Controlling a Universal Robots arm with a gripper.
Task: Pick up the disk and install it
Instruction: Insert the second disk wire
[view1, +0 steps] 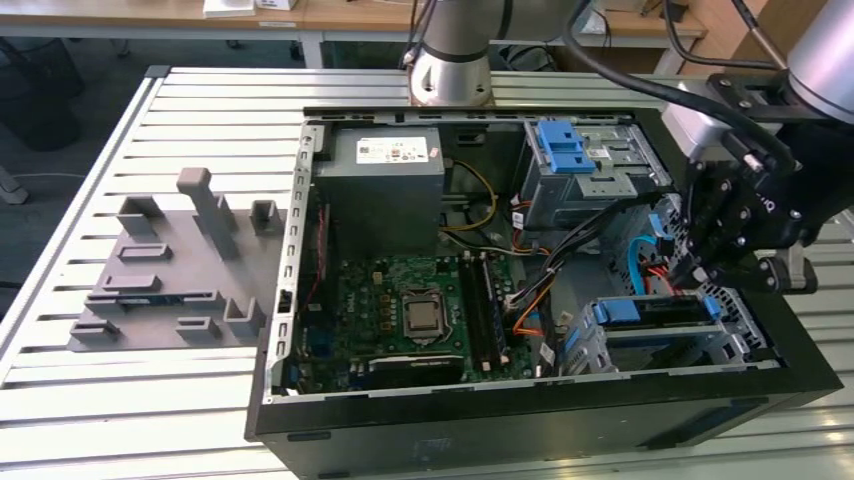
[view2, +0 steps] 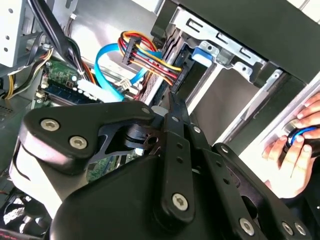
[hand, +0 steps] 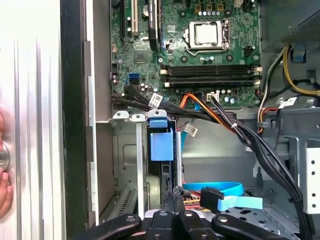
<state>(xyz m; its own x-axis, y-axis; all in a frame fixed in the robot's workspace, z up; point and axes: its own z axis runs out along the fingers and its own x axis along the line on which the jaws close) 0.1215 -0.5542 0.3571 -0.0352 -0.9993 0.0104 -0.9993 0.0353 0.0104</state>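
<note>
The disk (view1: 650, 312) sits in the lower drive cage (view1: 727, 340) at the front corner of the open computer case, on the exterior view's right. In the first wrist view the disk (hand: 161, 142) appears edge-on, its blue rail end uppermost between the cage's metal walls. My black gripper (view1: 685, 272) hangs just above that cage. Its thin fingertips are pressed together in both wrist views, with nothing between them, and the gripper (hand: 175, 192) is close to the disk's near end. In the second wrist view the gripper (view2: 170, 97) points toward the cage opening.
A blue data cable (hand: 225, 192) and red-yellow power wires (view2: 150, 55) lie beside the cage. The case holds a grey power-supply box (view1: 387, 175), a motherboard (view1: 414, 310) and an upper bay with a blue latch (view1: 567, 150). A grey fixture (view1: 167, 270) stands outside it. A hand (view2: 295, 145) rests by the case.
</note>
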